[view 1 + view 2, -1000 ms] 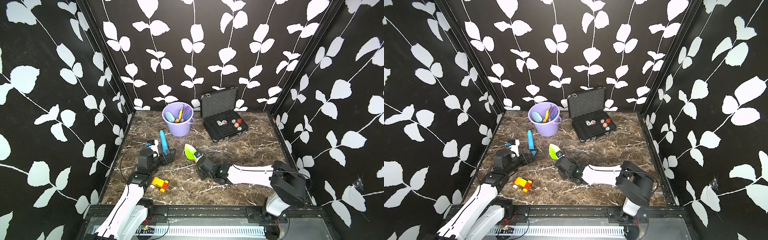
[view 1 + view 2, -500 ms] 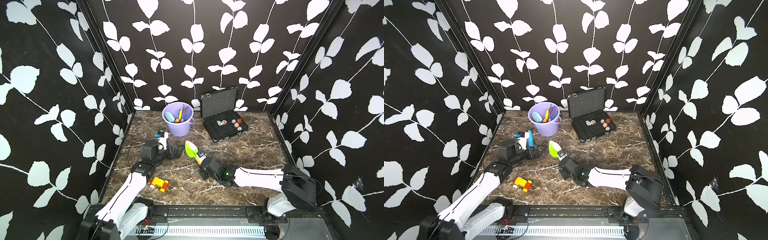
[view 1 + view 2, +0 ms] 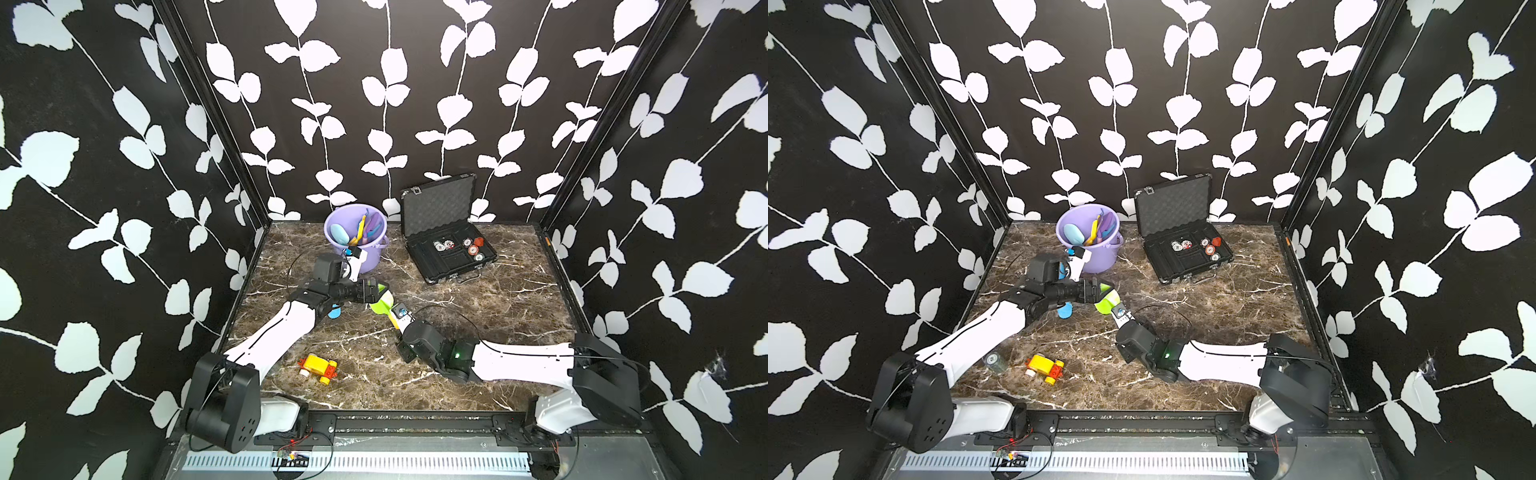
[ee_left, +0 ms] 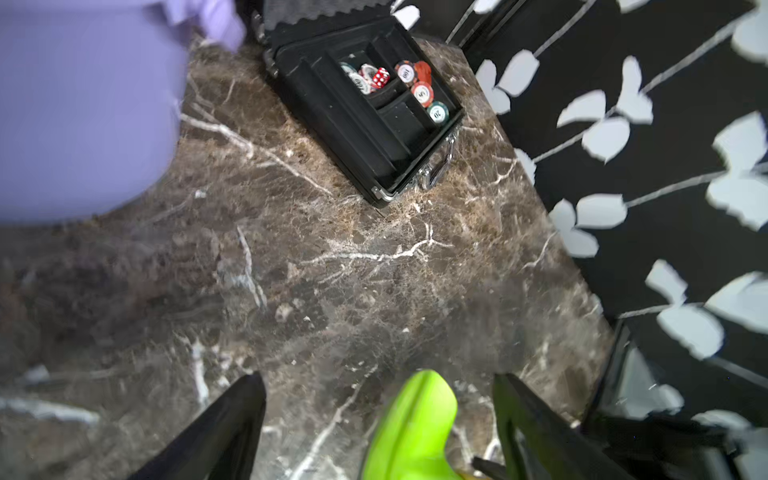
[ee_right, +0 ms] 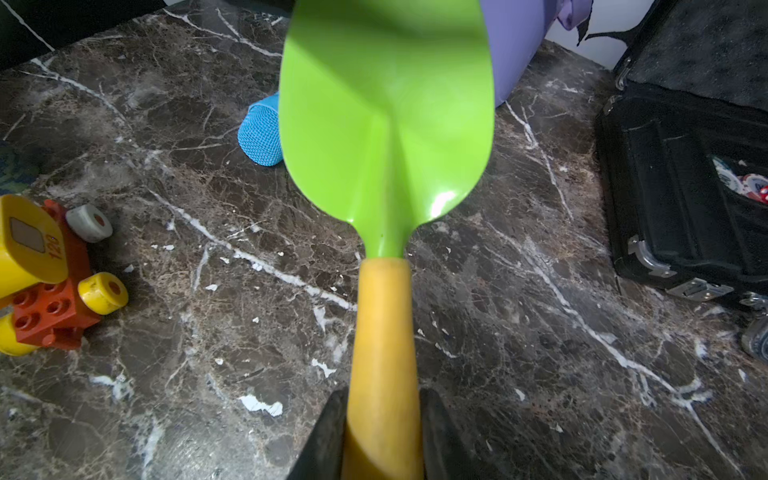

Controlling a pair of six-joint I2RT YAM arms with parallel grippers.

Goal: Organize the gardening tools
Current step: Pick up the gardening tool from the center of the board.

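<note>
**Green trowel offered blade-first from one tool to the other**

The green trowel (image 5: 386, 124) looks stiff and light, with a thin, glossy, dished blade on a matt yellow handle that may be wood. The blade is probably slippery and its faces are curved. The round, plain handle is the surer place to take hold, preferably near the neck, where the blade has little leverage.

The right tool (image 5: 382, 432) is closed on the lower end of the handle. The green trowel juts forward from it, blade leading, and appears raised off the counter (image 3: 457, 324). The left tool (image 4: 376, 399) stands wide, with one finger on each side of the blade tip. A gap shows on both sides, so no contact can be seen.

In both top views the green trowel (image 3: 381, 304) sits at centre frame between the two tools. It is just below the purple bucket (image 3: 376, 255), which holds several other garden tools (image 3: 353, 232). The end of a light-blue cylinder (image 3: 334, 311) shows just left of the blade, partly under the left arm. A toy car (image 3: 318, 365) lies apart at lower centre-left.
</note>
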